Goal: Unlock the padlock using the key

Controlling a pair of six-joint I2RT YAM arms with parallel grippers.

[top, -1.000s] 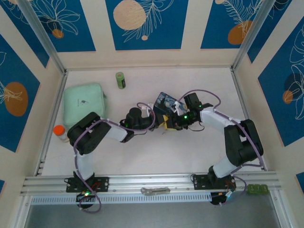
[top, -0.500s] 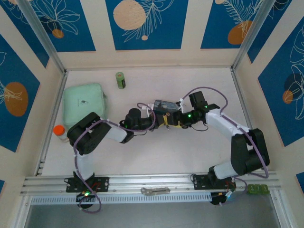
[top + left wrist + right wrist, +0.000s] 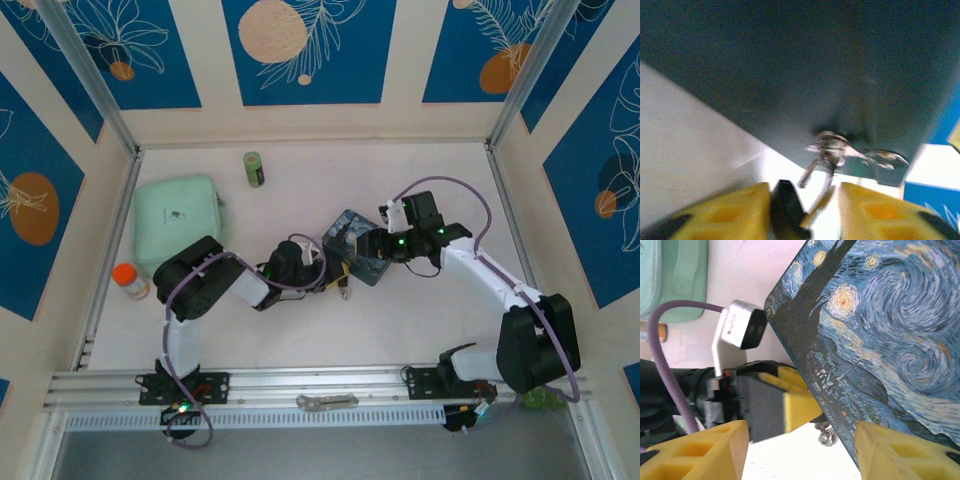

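Both pairs stand apart, clamping nothing. The left fingers (image 3: 735,212) wait just under the tiny dark-grey-and-brass metal padlock (image 3: 830,147), which hangs at the edge of the blue starry-painted rectangular tin (image 3: 880,330). What seems to be the thin grey metal key (image 3: 816,206) dangles between them. The right fingers (image 3: 705,450) flank the tin's corner, probably to steady it.

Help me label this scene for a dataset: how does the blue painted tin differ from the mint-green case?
The blue painted tin carries a swirling starry-night picture; the mint-green case is plain pale green with one small mark. The tin lies mid-table, turned diagonally; the case sits by the left wall, roughly square to it. The case looks larger than the tin from above. Both are rectangular with rounded corners.
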